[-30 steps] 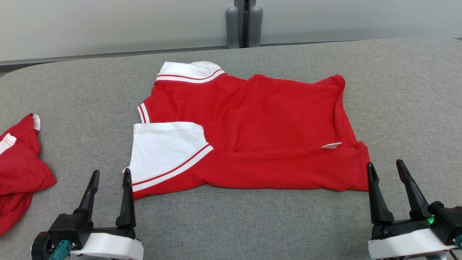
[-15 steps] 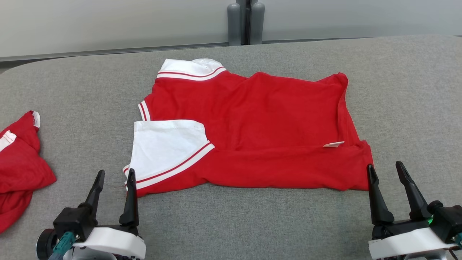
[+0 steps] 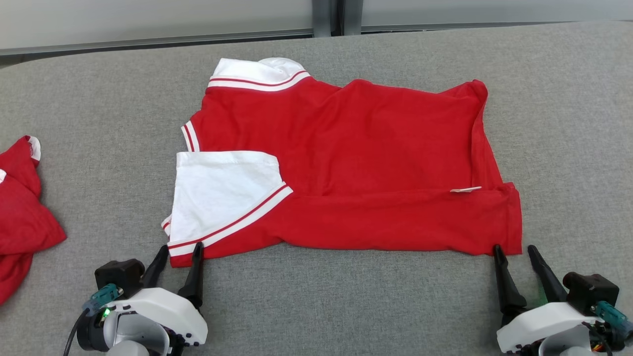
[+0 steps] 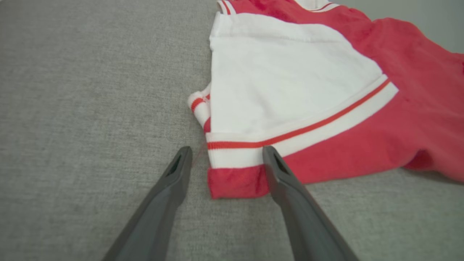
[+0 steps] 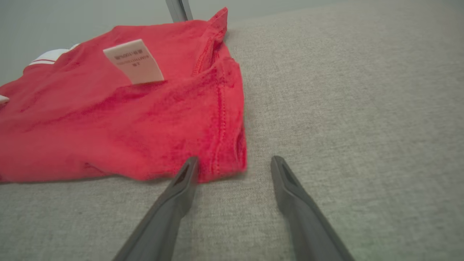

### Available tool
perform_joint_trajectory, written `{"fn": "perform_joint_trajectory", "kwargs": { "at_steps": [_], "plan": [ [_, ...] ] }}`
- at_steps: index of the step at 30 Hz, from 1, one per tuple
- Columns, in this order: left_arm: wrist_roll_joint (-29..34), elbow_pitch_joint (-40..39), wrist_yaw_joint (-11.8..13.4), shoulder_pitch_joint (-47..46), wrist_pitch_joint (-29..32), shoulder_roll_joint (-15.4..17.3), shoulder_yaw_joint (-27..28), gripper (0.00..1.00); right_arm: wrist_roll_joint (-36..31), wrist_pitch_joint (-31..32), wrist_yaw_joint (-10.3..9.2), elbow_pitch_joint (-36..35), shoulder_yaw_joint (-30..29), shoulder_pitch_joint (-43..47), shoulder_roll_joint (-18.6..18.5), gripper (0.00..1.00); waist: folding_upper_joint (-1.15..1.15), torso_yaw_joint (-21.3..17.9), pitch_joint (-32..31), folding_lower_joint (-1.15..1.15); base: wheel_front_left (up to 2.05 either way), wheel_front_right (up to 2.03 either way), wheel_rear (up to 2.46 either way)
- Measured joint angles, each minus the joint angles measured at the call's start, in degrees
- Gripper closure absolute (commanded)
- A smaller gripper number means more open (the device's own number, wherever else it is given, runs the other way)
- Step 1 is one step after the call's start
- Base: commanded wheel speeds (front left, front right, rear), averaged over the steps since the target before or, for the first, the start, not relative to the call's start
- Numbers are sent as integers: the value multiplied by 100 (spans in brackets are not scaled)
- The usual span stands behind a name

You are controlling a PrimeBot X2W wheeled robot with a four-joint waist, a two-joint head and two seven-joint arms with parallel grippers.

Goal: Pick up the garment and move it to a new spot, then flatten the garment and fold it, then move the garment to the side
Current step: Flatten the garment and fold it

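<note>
Ok garment (image 3: pixel 346 163) nr left hand (image 3: pixel 180 246), right hand (image 3: pixel 514 247)

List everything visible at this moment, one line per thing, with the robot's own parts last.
polo shirt: one, red with white, red-striped collar and sleeve, lying partly folded in the middle of the surface
care label: one, white, sticking out of the fold near the shirt's right end
second garment: one, red with white trim, bunched at the head view's left edge
padded surface: one, grey fabric, under everything
post: one, grey, behind the surface's far edge
left gripper: one, dark fingers, open, tips either side of the shirt's near left corner
right gripper: one, dark fingers, open, at the shirt's near right corner
</note>
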Motion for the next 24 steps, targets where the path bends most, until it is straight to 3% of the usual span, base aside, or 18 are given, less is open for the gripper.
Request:
{"fn": "perform_joint_trajectory", "kwargs": {
  "at_steps": [2, 3, 4, 5, 6, 7, 15, 24],
  "plan": [
    [-40, 73, -8, -70, 21, -24, 1, 5, 93, -54, 0, 182, 109, -97, -13, 0, 0, 19, 23, 0, 0, 0, 0],
    [-69, 107, -12, -87, 59, -25, 2, 51, 157, -73, 0, 265, 169, -145, -27, 0, 0, 25, 31, 0, 0, 0, 0],
    [-85, 121, -21, -104, 62, -23, 3, 86, 201, -91, -1, 326, 230, -195, -32, 33, 0, 24, 39, 0, 0, 0, 0],
    [-86, 136, -25, -125, 60, -16, 0, 100, 287, -94, -1, 380, 298, -229, -42, 67, 0, 25, 48, 0, 0, 0, 0],
    [-92, 149, -44, -141, 60, -9, -1, 100, 333, -105, -1, 426, 347, -271, -67, 67, 0, 25, 57, 0, 0, 0, 0],
    [-91, 160, -54, -162, 58, 3, -10, 100, 396, -131, -1, 469, 383, -314, -78, 100, 0, 25, 64, 0, 0, 0, 0],
    [-89, -85, -56, -57, -200, -5, -29, 100, 813, -197, 8, 520, 602, -410, -229, 100, 0, 72, 22, 0, 0, 0, 0],
    [-187, -966, 19, 718, -78, 135, 21, 100, 1113, -198, 10, 110, 463, 364, -477, 100, 0, 207, -239, 0, 0, 0, 0]
  ]
}}
